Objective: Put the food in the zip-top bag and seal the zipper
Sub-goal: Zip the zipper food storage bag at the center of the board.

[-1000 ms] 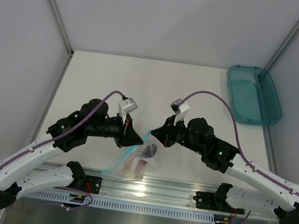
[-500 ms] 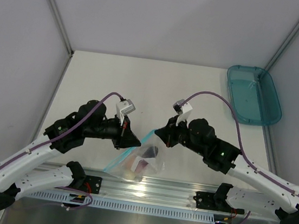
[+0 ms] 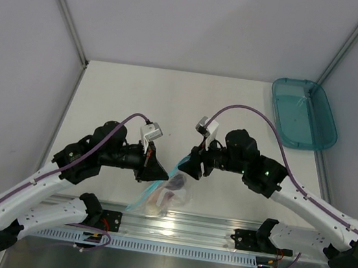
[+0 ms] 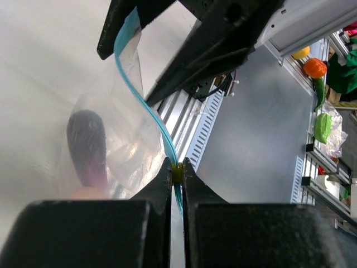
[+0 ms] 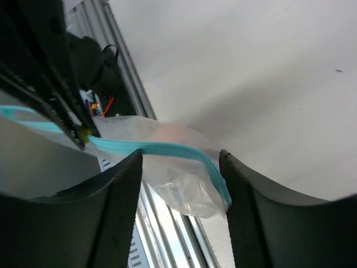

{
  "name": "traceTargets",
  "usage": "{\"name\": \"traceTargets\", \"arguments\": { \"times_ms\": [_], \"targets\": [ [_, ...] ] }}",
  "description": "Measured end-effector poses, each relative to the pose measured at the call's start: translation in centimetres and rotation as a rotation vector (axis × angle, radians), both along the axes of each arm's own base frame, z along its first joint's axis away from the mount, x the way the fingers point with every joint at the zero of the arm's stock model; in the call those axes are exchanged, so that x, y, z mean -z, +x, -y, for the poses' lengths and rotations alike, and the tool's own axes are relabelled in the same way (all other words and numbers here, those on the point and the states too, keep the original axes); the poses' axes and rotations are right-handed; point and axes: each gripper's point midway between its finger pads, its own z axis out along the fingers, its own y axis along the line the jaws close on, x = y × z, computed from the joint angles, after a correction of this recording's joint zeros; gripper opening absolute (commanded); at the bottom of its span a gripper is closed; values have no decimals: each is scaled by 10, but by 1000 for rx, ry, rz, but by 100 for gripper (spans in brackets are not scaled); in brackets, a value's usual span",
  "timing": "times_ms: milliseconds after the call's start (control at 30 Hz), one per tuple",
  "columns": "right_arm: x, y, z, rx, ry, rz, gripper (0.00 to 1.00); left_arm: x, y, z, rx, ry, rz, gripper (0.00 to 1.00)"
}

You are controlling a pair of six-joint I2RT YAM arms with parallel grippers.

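Pale matte surface (image 3: 170, 100) inside a white-walled booth, viewed from above. Translucent teal plastic tray (image 3: 304, 113) at the far right corner, well apart from the action. Ribbed metal rail (image 3: 174, 225) along the near edge. Two black-and-white arms reaching toward each other over the near middle.

Between them, lifted off the surface, a clear crinkly zip-top bag (image 3: 166, 194), hanging from its mouth edge with the thin teal-blue zipper strip (image 4: 146, 100) uppermost. Inside the bag, a dark purple oblong toy food piece (image 4: 87, 146), with a peach-pink roundish piece (image 4: 89, 192) just below. No food visible on the surface outside the bag.

Left fingers (image 4: 176, 168) clenched tight on the teal-blue zipper strip, carrying the bag. Right fingers (image 3: 185, 165) parted, the strip running loosely through the gap with no pinch visible. A second ago clamped on that strip; since then released, with the arm drawn slightly nearer the left one and the bag sagging a little lower.

Likely meaning: one press along the zipper finished, grip let go for a fresh hold. Filling apparently done, sealing under way. Whether the strip is closed along its whole length, impossible to tell. Risk: bag supported at one point only, free to swing.
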Motion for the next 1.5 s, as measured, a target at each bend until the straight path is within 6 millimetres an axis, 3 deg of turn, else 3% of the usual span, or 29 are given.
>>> {"name": "traceTargets", "arguments": {
  "times_ms": [333, 633, 733, 867, 900, 967, 1033, 1100, 1200, 1367, 1500],
  "targets": [
    [-33, -43, -18, -359, 19, 22, 67, -6, -10, -2, 58, -25, 24, 1],
    [-14, -65, -31, -542, -51, -43, 65, -5, -23, -7, 99, -36, 8, 1],
    [-16, -68, -30, -566, -58, -39, 59, -5, -24, -7, 103, -38, 8, 1],
    [-15, -70, -28, -583, -74, -37, 44, -5, -26, -7, 107, -38, 5, 1],
    [-12, -70, -27, -586, -83, -41, 36, -5, -26, -8, 107, -39, 6, 1],
    [-7, -70, -27, -590, -99, -52, 31, -5, -26, -8, 108, -39, 6, 1],
    [-4, -71, -26, -592, -108, -62, 39, -5, -26, -8, 106, -39, 7, 1],
    [-3, -70, -26, -578, -117, -62, 58, -5, -26, -8, 106, -39, 7, 1],
    [-3, -62, -26, -526, -131, -32, 71, -5, -25, -8, 103, -39, 9, 1],
    [-22, -53, -10, -416, -105, 39, 79, -5, -24, -8, 99, -39, 12, 1],
    [-44, -59, 1, -407, -47, 76, 78, -5, -25, -8, 99, -40, 13, 1]
  ]
}}
